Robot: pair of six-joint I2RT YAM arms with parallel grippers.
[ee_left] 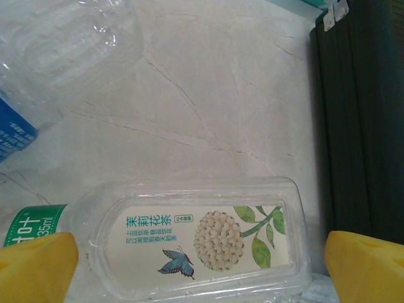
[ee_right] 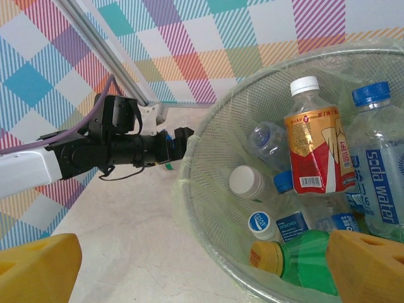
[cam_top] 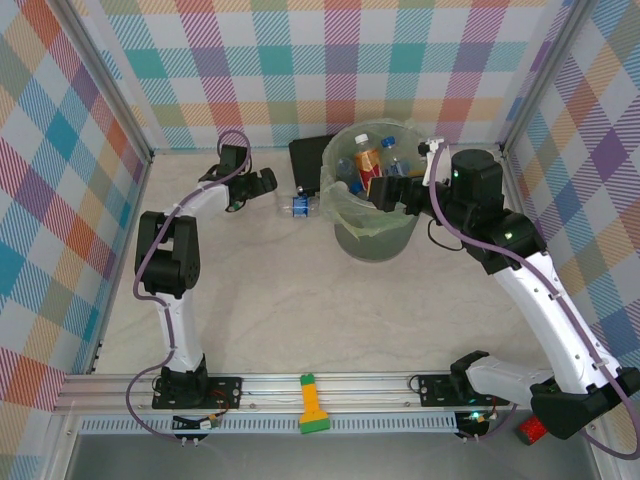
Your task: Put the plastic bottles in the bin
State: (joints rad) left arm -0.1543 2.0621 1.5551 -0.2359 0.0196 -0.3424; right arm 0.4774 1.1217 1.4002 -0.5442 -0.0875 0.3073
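Note:
A clear plastic bottle [ee_left: 202, 237] with a white flower-and-butterfly label lies on its side on the table, between the yellow fingertips [ee_left: 35, 265] of my left gripper [ee_left: 202, 268], which is open and not touching it. Beside it lies a second clear bottle with a blue label [ee_left: 50, 63], also seen from above [cam_top: 300, 206]. The bin [cam_top: 375, 235], a round mesh bucket lined with a thin bag [ee_right: 208, 189], holds several bottles, among them a red-labelled one [ee_right: 315, 151] and a green one [ee_right: 303, 259]. My right gripper [cam_top: 385, 192] hangs open over the bin's near rim, holding nothing.
A flat black rectangular object [cam_top: 310, 155] lies at the back beside the bin, close to the right of the left gripper [ee_left: 360, 120]. Checked walls close the table at the back and sides. A yellow-green tool [cam_top: 312, 405] rests on the front rail.

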